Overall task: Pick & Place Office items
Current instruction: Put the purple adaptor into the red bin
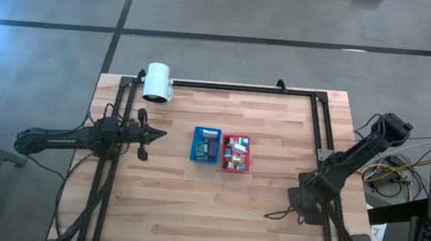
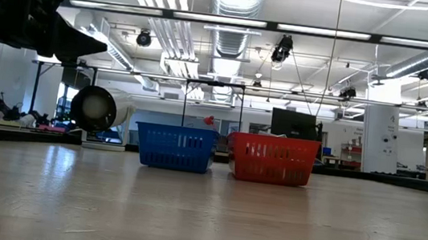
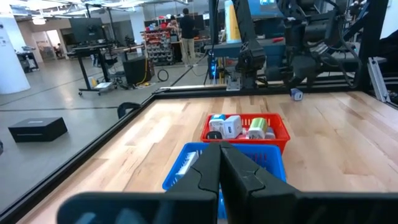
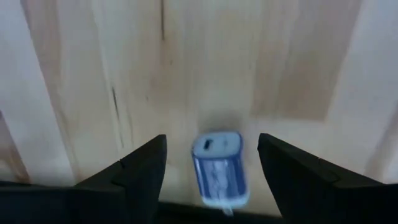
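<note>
On the pale wooden tabletop [image 4: 298,56], near its right edge, a small blue-and-white rectangular block [image 4: 219,167] lies loose between the spread fingers of the right pincer [image 4: 211,171], which touch neither side of it; it looks light, rigid and smooth-shelled, so I judge it apt to skid or twist unless the fingers close squarely on its two long flat sides, low down; the left pincer [image 3: 219,169] waits with fingers together near the blue mesh basket [image 3: 264,158]. Only the right wrist view shows the block's face and the gaps beside it; the left wrist view alone shows it as a speck far past the red mesh basket [image 3: 245,134] heaped with small items; the high view hides it under the arm.
</note>
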